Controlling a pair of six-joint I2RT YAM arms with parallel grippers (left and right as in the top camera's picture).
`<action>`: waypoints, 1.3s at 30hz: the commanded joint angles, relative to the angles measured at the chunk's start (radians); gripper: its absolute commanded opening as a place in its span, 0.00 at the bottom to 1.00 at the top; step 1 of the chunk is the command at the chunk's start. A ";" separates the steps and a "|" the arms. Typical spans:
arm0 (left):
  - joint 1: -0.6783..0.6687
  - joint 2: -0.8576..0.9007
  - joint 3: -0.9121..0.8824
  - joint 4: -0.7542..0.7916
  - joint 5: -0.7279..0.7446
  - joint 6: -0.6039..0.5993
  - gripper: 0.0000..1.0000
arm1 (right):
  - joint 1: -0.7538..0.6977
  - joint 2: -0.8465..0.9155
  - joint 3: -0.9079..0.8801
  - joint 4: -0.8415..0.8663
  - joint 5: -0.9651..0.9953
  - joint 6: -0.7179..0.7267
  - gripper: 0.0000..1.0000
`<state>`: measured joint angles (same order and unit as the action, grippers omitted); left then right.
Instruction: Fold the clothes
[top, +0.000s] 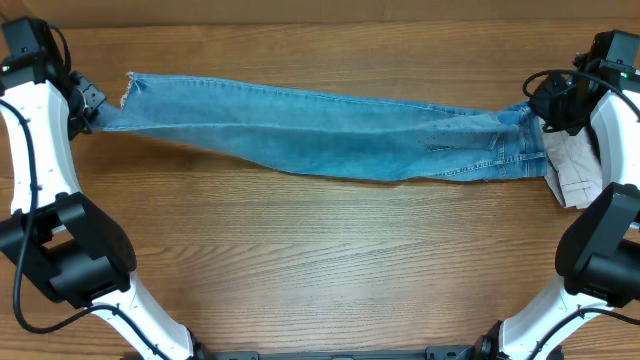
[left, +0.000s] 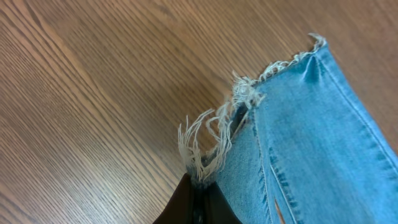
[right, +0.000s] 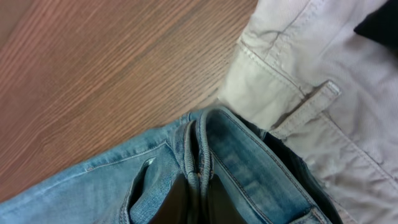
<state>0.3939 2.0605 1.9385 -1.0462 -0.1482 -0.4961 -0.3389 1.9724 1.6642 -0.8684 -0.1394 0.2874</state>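
Note:
The light-blue jeans (top: 330, 135) are stretched lengthwise across the table, folded leg on leg. My left gripper (top: 92, 108) is shut on the frayed hem (left: 211, 146) at the far left. My right gripper (top: 548, 108) is shut on the waistband (right: 202, 155) at the far right, the jeans (right: 93, 190) hanging from it. The denim (left: 323, 143) runs taut between the two grippers.
An off-white garment (top: 572, 170) lies at the right edge under the waistband, also in the right wrist view (right: 311, 68), with a bit of black fabric (right: 379, 25) on it. The wooden table (top: 320, 270) spreads in front of the jeans.

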 joint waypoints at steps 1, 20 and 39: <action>0.005 0.048 0.028 0.008 -0.045 -0.018 0.04 | -0.009 -0.001 0.039 0.029 0.035 0.000 0.04; -0.006 0.127 0.028 0.159 -0.015 -0.025 0.07 | -0.009 0.052 0.039 0.066 0.035 0.000 0.04; -0.006 0.127 0.028 -0.087 0.108 -0.032 0.04 | -0.009 0.053 0.039 0.060 0.035 0.000 0.04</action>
<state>0.3927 2.1738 1.9423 -1.1202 -0.1017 -0.5068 -0.3386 2.0247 1.6642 -0.8165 -0.1421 0.2882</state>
